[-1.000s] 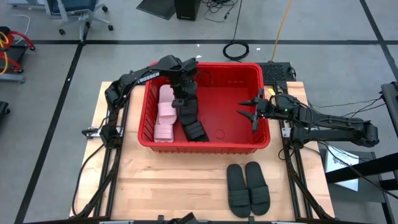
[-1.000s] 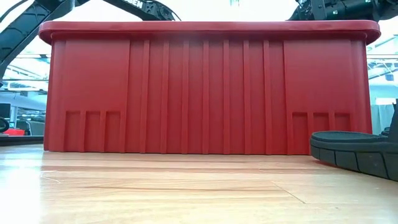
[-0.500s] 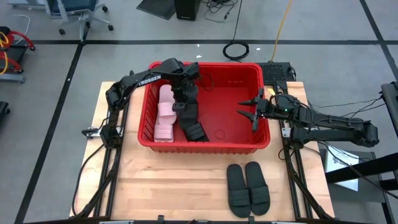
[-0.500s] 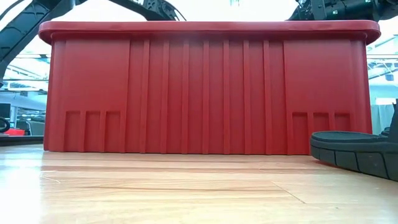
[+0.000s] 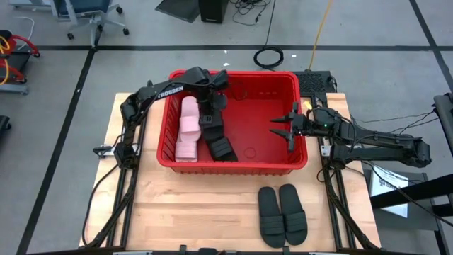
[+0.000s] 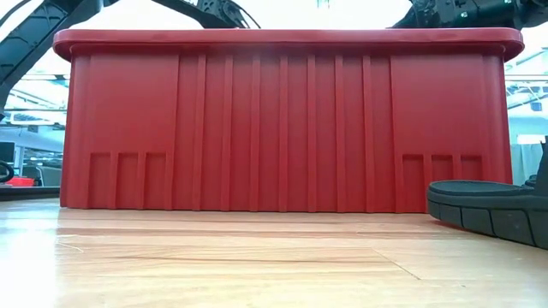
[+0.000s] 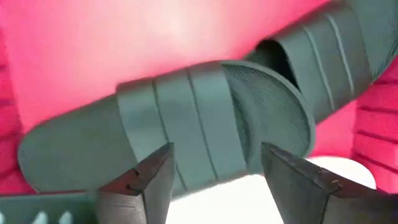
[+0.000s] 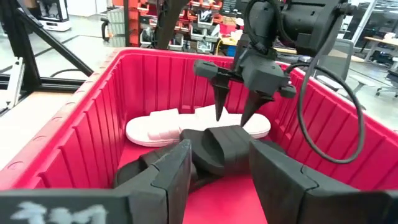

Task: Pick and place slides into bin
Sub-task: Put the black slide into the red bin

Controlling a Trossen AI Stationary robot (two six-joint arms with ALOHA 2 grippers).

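The red bin stands mid-table. Inside it, two white slides lie along its left wall, and two black slides lie beside them, one partly over the other. My left gripper hangs open, pointing down, just above the strap of the upper black slide without touching it. My right gripper hovers open above the bin near its right wall with nothing between its fingers. Two more black slides lie side by side, soles down, on the table in front of the bin.
In the low view the bin's near wall fills most of the picture, and one black slide lies at its right. The right half of the bin's floor is bare. Bare wooden tabletop lies in front of the bin.
My left gripper has opened and let go of the black slide. The slide now lies in the bin beside the white pair.
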